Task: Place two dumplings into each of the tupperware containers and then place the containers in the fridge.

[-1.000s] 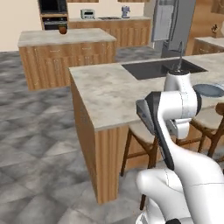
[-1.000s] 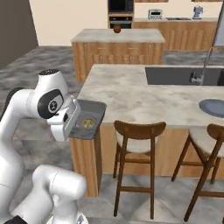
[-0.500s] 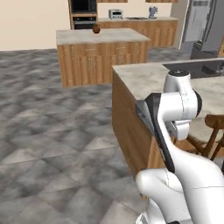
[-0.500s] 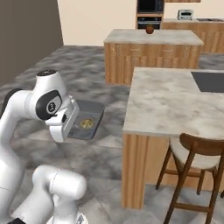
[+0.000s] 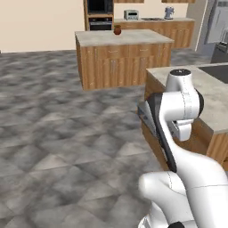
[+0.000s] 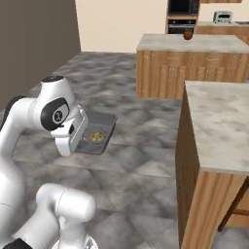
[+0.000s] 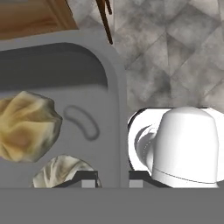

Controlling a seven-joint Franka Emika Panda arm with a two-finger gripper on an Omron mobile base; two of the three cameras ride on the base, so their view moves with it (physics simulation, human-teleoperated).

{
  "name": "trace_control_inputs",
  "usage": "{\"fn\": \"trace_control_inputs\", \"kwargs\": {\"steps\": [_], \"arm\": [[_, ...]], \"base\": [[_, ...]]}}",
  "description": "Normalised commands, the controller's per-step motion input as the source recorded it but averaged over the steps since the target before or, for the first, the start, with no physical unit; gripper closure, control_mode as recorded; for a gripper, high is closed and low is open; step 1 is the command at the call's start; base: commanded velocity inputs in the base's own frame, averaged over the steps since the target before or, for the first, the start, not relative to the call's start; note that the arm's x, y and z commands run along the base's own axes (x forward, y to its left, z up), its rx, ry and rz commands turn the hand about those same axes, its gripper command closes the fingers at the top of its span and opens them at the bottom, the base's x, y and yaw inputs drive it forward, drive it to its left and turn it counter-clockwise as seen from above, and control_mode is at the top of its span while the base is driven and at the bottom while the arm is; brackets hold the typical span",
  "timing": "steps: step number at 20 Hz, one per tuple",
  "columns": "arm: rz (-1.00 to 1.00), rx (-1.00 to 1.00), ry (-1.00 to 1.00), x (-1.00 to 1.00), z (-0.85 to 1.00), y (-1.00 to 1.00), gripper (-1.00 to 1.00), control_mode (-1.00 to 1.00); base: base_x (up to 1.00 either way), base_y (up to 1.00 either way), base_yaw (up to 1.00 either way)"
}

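My gripper (image 7: pixel 111 179) is shut on the side rim of a grey tupperware container (image 7: pixel 114 109), one fingertip inside the wall and one outside. Two tan dumplings (image 7: pixel 26 127) lie on its floor, the second one (image 7: pixel 65 173) close to the inner fingertip. In the right base view the container (image 6: pixel 108 122) hangs level in front of the arm, above the floor, with the dumplings (image 6: pixel 96 137) inside. Its edge (image 5: pixel 144 115) pokes out left of the arm in the left base view. The steel fridge (image 5: pixel 219 20) stands far off at the top right.
A marble-topped wooden counter (image 6: pixel 219 121) is close on the right. A second island (image 5: pixel 120 38) with a small red-brown object (image 5: pixel 117 30) stands further back, a black wall oven (image 5: pixel 99 6) behind it. Open grey stone floor spreads to the left. A dark wall (image 6: pixel 34 44) stands at left.
The whole picture has shifted: the base has moved, so the counters and stools slid right in both base views. The arm keeps its pose with the container in the gripper.
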Motion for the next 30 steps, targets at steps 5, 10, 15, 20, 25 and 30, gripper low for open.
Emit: {"fn": "trace_control_inputs", "kwargs": {"steps": [5,10,15,20,25,30], "arm": [[0.0,0.0,0.0,0.0,0.0,0.0,1.0,1.0],[0.0,0.0,0.0,0.0,0.0,0.0,1.0,1.0],[0.0,0.0,0.0,0.0,0.0,0.0,1.0,1.0],[0.0,0.0,0.0,0.0,0.0,0.0,1.0,1.0],[0.0,0.0,0.0,0.0,0.0,0.0,1.0,1.0],[0.0,0.0,0.0,0.0,0.0,0.0,1.0,1.0]], "base": [[1.0,1.0,0.0],[1.0,1.0,-0.11],[1.0,1.0,-0.47],[1.0,1.0,-0.49],[1.0,1.0,-0.41],[0.97,1.0,-0.3]]}}
